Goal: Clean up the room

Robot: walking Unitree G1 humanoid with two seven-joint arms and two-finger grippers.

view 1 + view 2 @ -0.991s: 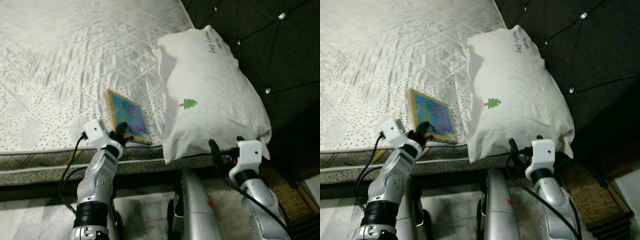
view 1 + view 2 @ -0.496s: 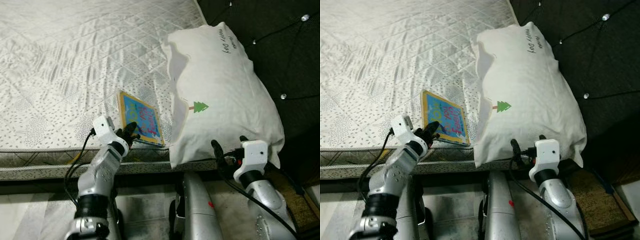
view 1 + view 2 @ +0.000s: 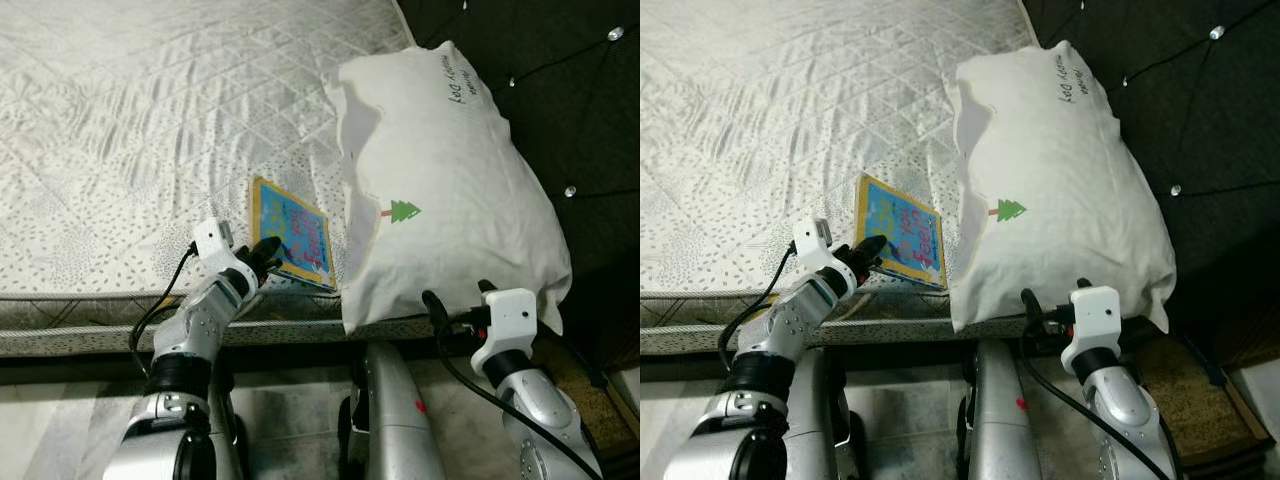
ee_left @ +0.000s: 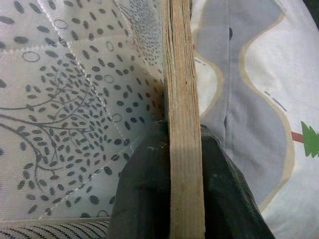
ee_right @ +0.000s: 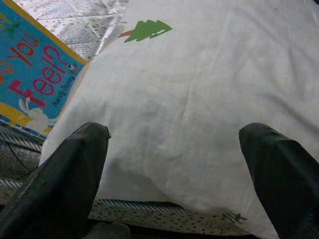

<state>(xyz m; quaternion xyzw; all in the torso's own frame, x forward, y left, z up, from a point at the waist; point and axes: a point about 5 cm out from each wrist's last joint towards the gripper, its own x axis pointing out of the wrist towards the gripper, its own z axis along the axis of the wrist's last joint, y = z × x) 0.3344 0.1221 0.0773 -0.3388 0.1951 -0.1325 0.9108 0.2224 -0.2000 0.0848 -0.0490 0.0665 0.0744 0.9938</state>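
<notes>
Where the bed's near edge meets the dark gap below it, the left gripper (image 3: 263, 255) has its two black fingers (image 4: 149, 189) pinched on the near edge of a thick board book (image 3: 292, 232), whose blue and yellow cover lies on the quilted mattress (image 3: 130, 120) just beside the pillow. Off to the right, the right gripper (image 3: 455, 305) hangs with fingers spread wide in front of the white pillow (image 3: 440, 190); it looks close to the fabric, though I can't be sure it touches. Farther back, the pillow, printed with a small green tree (image 3: 404, 211), leans against the dark tufted headboard (image 3: 560, 90).
</notes>
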